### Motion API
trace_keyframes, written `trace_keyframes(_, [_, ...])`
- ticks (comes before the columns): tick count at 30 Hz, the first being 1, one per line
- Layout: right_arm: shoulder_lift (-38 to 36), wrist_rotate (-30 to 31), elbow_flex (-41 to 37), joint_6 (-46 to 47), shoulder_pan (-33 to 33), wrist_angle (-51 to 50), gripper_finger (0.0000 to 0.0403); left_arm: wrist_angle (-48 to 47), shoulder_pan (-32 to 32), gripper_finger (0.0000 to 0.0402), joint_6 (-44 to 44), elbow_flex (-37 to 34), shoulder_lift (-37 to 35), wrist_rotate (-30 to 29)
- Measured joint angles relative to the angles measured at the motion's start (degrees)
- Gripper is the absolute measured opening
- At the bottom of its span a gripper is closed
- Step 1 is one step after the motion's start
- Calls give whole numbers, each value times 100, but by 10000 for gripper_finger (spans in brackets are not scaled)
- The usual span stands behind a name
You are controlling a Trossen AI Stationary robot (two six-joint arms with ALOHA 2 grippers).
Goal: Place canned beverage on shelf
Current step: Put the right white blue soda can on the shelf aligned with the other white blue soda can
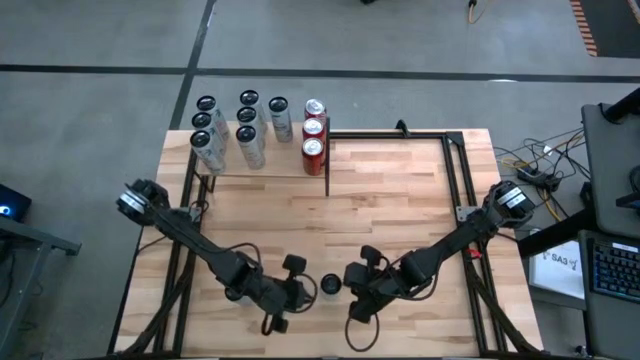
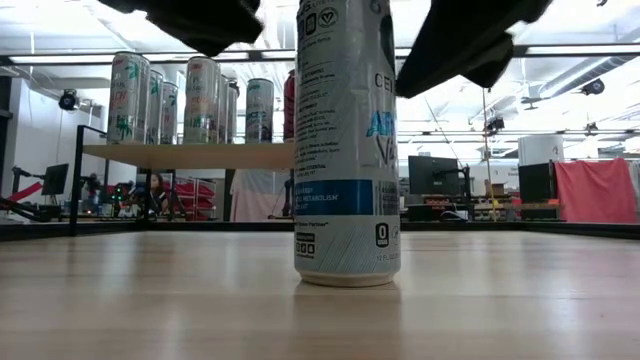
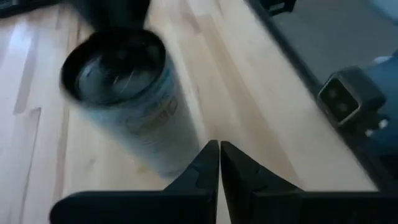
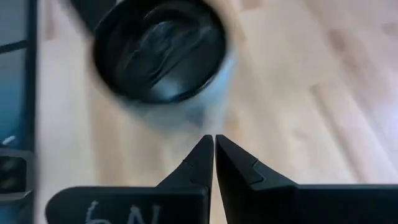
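Observation:
A tall silver and blue canned beverage (image 1: 330,284) (image 2: 346,140) stands upright on its base on the tabletop, near the front edge at the middle. My left gripper (image 1: 308,290) (image 3: 219,146) is shut just to the can's left, at about the height of its top. My right gripper (image 1: 350,280) (image 4: 214,140) is shut just to its right. Neither visibly touches the can (image 3: 124,99) (image 4: 161,56). The shelf (image 1: 262,168) (image 2: 190,155) stands at the table's far left.
Several silver cans (image 1: 245,125) and three red cans (image 1: 314,138) stand on the shelf. A black metal frame (image 1: 455,170) runs along the table's far and right sides. Bare tabletop (image 1: 390,200) lies between the can and the shelf.

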Motion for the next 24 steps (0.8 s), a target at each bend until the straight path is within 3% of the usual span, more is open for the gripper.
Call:
trace_keyframes(4, [0,428,9,-105,-59,54,9,259,31,0,8,2,151,-20])
trace_keyframes(12, [0,368,14,-153,-24,176,9,392,30,0,11,0,201,-809])
trace_keyframes(16, [-8,189,14,-96,51,159,9,354,29,0,-27,0,193,-913])
trace_keyframes(24, [-9,88,14,53,219,266,9,-77,62,0,-298,0,178,-1587])
